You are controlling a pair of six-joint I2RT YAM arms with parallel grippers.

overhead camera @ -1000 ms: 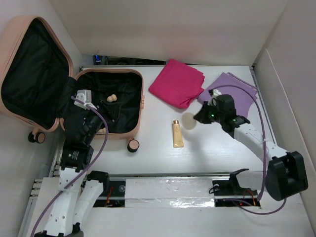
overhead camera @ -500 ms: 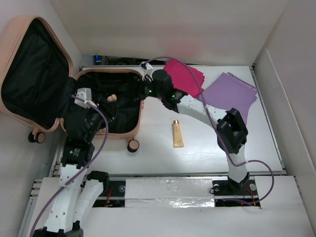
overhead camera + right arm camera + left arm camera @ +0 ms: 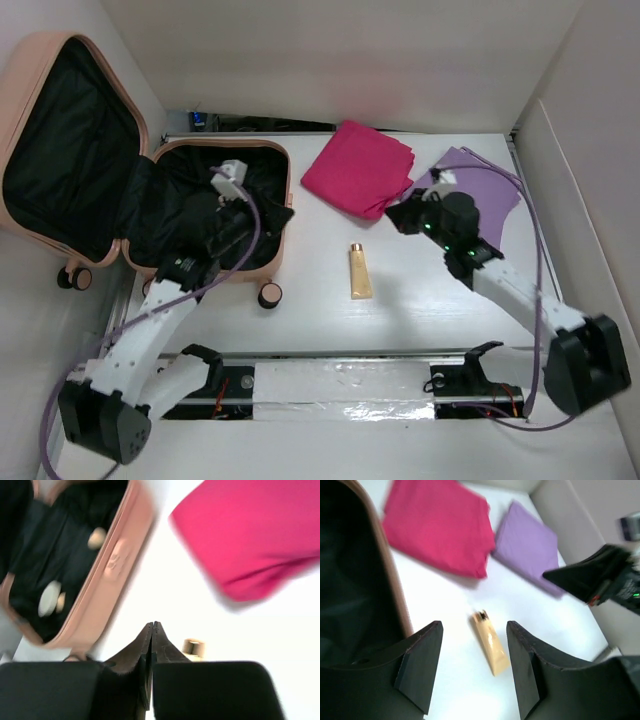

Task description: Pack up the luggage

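Note:
The peach-pink luggage [image 3: 287,175] lies open at the left, its lid leaning back. My left gripper [image 3: 278,215] is open and empty over the case's right rim. In the left wrist view [image 3: 472,672] a beige tube [image 3: 491,642] lies on the table between and beyond the fingers. The tube [image 3: 360,272] lies mid-table. My right gripper [image 3: 397,215] is shut and empty, above the table to the right of the tube, near the pink cloth [image 3: 358,168]. The right wrist view shows its shut fingertips [image 3: 152,627], the case rim [image 3: 117,565] and a pale round pad [image 3: 48,598] inside the case.
A purple cloth [image 3: 492,180] lies at the back right, partly under my right arm. A case wheel [image 3: 270,294] sticks out near the front rim. Walls close in the table on the left, back and right. A small beige item [image 3: 97,537] also lies in the case.
My right arm carried the round pad over the case, then swung back right without it. My left arm has reached right across the case toward the tube.

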